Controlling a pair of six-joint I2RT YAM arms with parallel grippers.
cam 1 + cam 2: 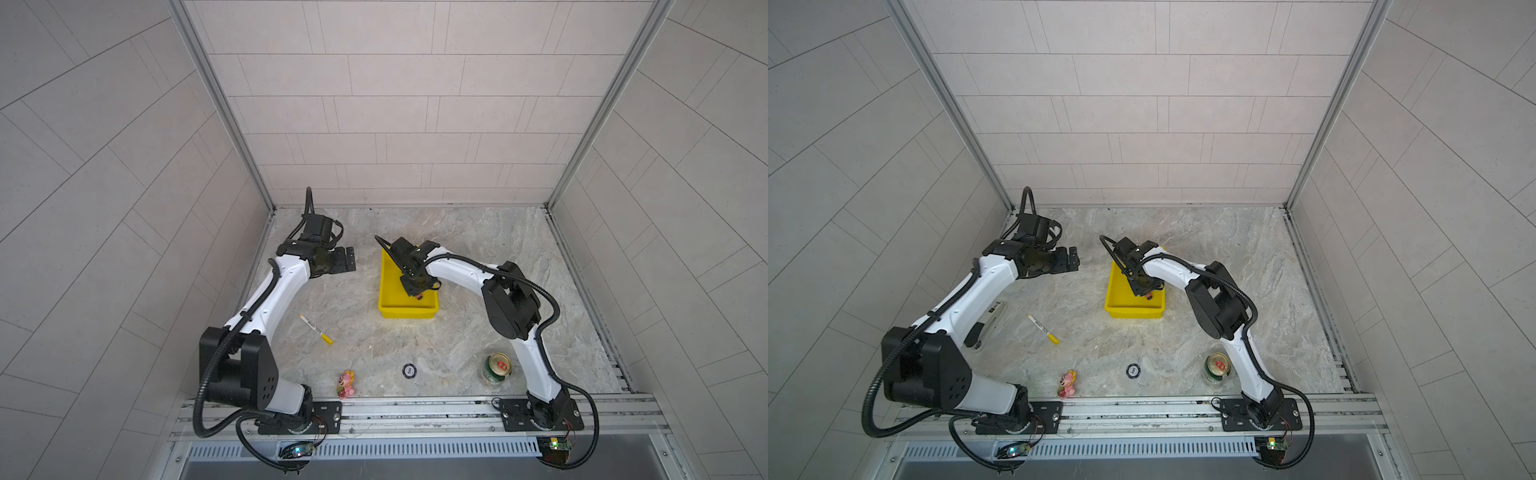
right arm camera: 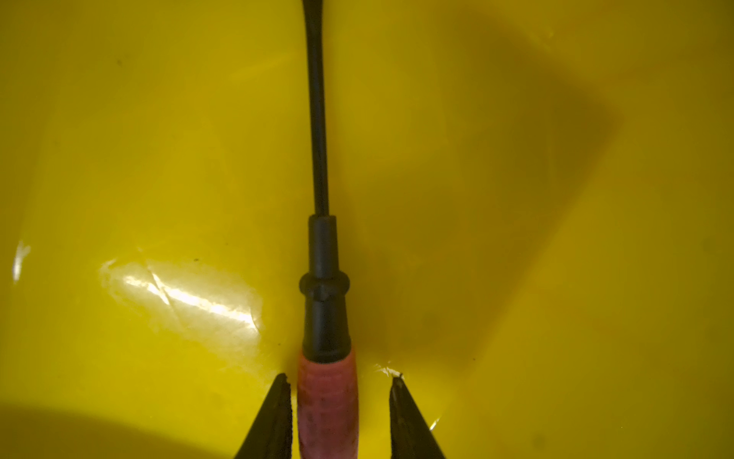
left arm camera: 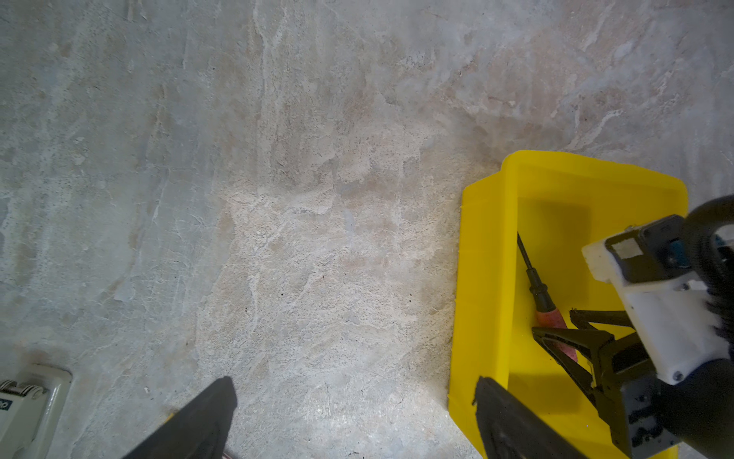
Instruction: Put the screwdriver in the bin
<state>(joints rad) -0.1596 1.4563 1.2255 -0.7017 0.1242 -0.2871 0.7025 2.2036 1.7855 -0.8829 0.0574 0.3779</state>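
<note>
The screwdriver (image 2: 327, 397), with a red-pink handle and thin black shaft, lies on the floor of the yellow bin (image 2: 159, 159). My right gripper (image 2: 339, 378) hangs low inside the bin (image 1: 409, 309), open. Its fingers straddle the handle: one stands close beside it and the other is a clear gap away. In the left wrist view the screwdriver (image 3: 540, 294) runs along the bin's near wall (image 3: 484, 278). In both top views only its butt end (image 1: 419, 296) (image 1: 1147, 296) shows under the right wrist. My left gripper (image 3: 354, 380) (image 1: 349, 259) hovers open and empty left of the bin.
A white marker with a yellow cap (image 1: 316, 329) lies left of the bin. Along the front edge are a pink toy (image 1: 346, 384), a small black disc (image 1: 409, 370) and a green can (image 1: 496, 369). A white device (image 1: 988, 328) lies under the left arm.
</note>
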